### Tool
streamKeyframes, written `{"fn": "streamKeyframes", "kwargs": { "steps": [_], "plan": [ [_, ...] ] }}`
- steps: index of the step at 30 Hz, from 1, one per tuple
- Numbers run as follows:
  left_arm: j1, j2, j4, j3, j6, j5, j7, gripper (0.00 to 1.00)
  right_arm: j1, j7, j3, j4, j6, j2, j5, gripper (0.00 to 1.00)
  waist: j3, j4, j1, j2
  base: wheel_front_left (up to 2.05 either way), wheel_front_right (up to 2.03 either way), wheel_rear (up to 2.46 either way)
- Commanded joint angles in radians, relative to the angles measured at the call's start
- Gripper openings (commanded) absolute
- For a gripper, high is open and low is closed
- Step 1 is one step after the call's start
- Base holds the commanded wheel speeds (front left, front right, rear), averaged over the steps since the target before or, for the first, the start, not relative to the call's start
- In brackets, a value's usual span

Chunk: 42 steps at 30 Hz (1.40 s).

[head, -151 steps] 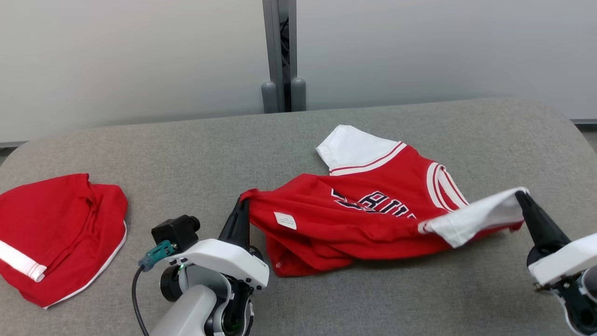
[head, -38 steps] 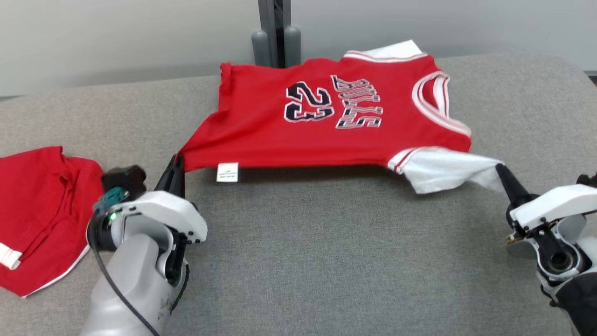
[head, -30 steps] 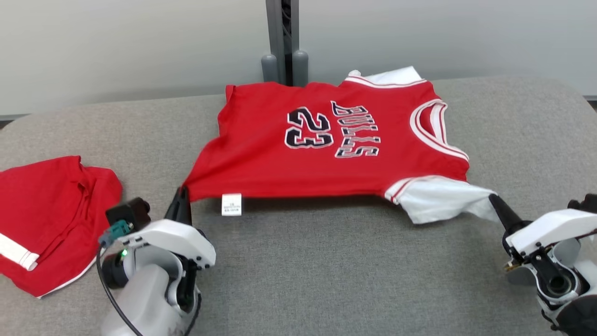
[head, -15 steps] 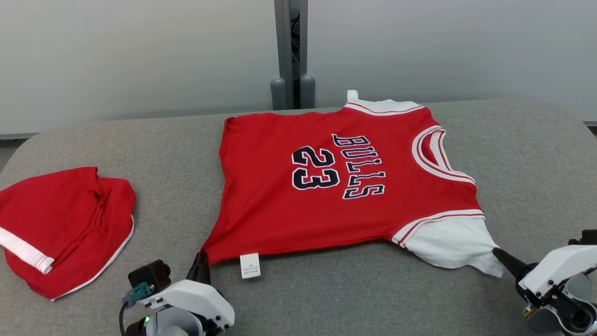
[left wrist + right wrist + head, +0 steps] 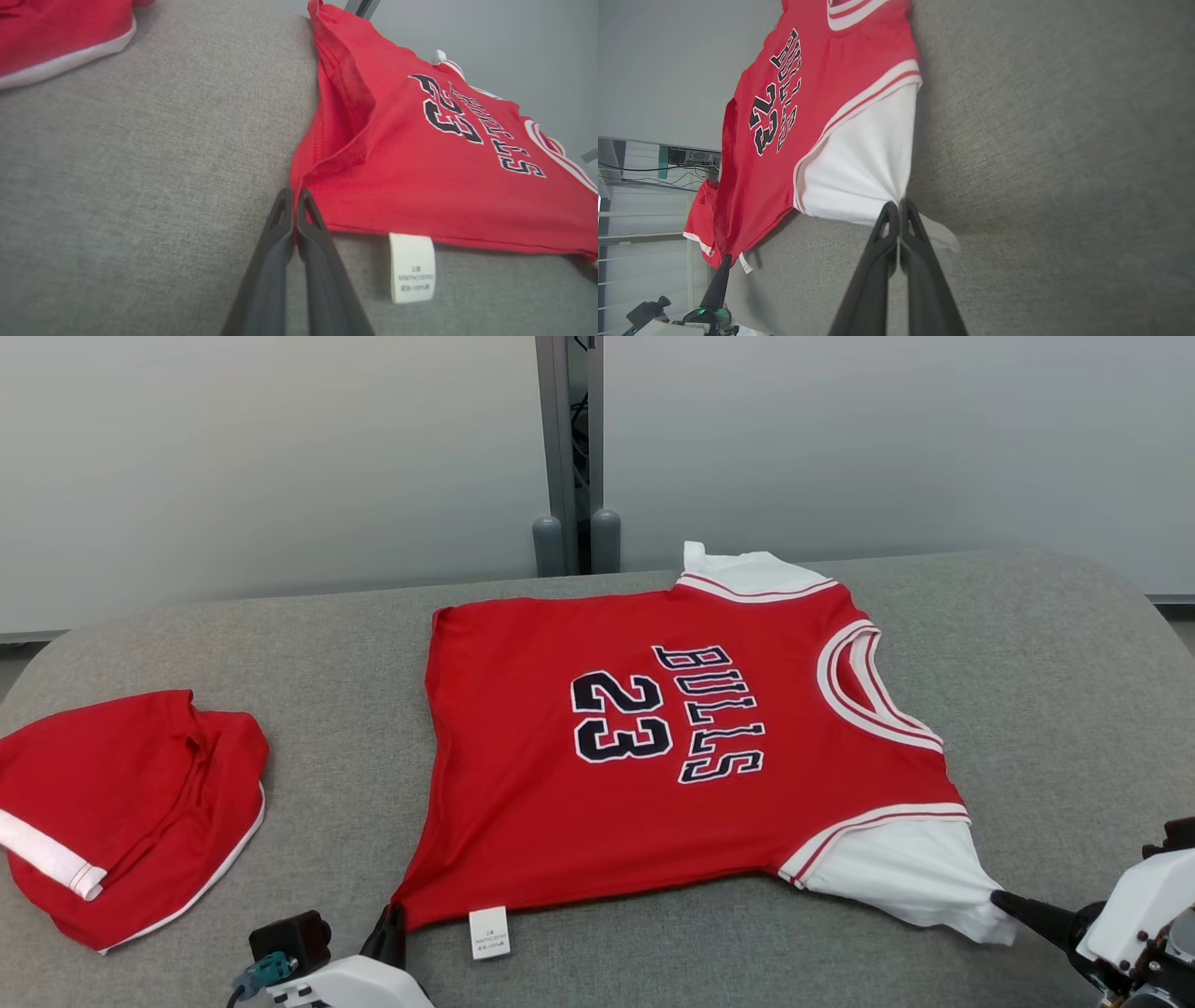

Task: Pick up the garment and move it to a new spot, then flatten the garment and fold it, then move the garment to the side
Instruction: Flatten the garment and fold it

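Note:
The garment [image 5: 672, 747] is a red jersey with white sleeves and black "BULLS 23" lettering, spread print-up across the grey padded table [image 5: 1046, 691]. My left gripper [image 5: 390, 926] is shut on the near hem corner of the garment [image 5: 420, 158]; in the left wrist view the left gripper [image 5: 294, 196] pinches the red fabric beside a white care label [image 5: 412, 268]. My right gripper [image 5: 1001, 900] is shut on the edge of the near white sleeve; in the right wrist view the right gripper [image 5: 896, 207] clamps that sleeve of the garment [image 5: 784, 121].
A second red garment [image 5: 121, 812] with white trim lies bunched at the table's left side. A grey post [image 5: 568, 448] stands behind the table against a pale wall. Bare grey table stretches to the right of the jersey.
Both grippers have drawn the jersey toward me and lowered it; it now lies flatter on the table. The head camera has shifted as well.

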Motion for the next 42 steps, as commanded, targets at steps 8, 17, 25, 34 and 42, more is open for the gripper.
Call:
{"fn": "streamKeyframes", "kwargs": {
  "steps": [8,17,25,34,42],
  "plan": [
    [0.056,0.073,-0.07,-0.016,-0.014,0.005,0.06,0.0,0.047,0.09,-0.007,-0.04,0.002,-0.062,0.052,0.0,-0.013,-0.002,0.0,0.0,0.0,0.0,0.0],
    [0.167,0.155,-0.256,-0.043,0.004,-0.009,0.183,0.0,0.11,0.211,0.02,-0.112,0.002,-0.135,0.105,0.0,-0.019,0.003,0.0,0.0,0.0,0.0,0.0],
    [0.301,0.239,-0.478,-0.049,0.065,-0.025,0.281,0.0,0.178,0.254,0.04,-0.192,0.002,-0.214,0.168,0.0,-0.02,0.007,0.0,0.0,0.0,0.0,0.0],
    [0.41,0.304,-0.664,-0.061,0.114,-0.04,0.366,0.0,0.239,0.213,0.082,-0.285,0.002,-0.292,0.252,0.0,-0.01,0.008,0.0,0.0,0.0,0.0,0.0],
    [0.369,0.288,-0.723,-0.037,0.127,-0.064,0.373,0.0,0.204,0.137,0.104,-0.348,0.002,-0.319,0.306,0.0,0.001,0.009,0.0,0.0,0.0,0.0,0.0]
  ]
}}
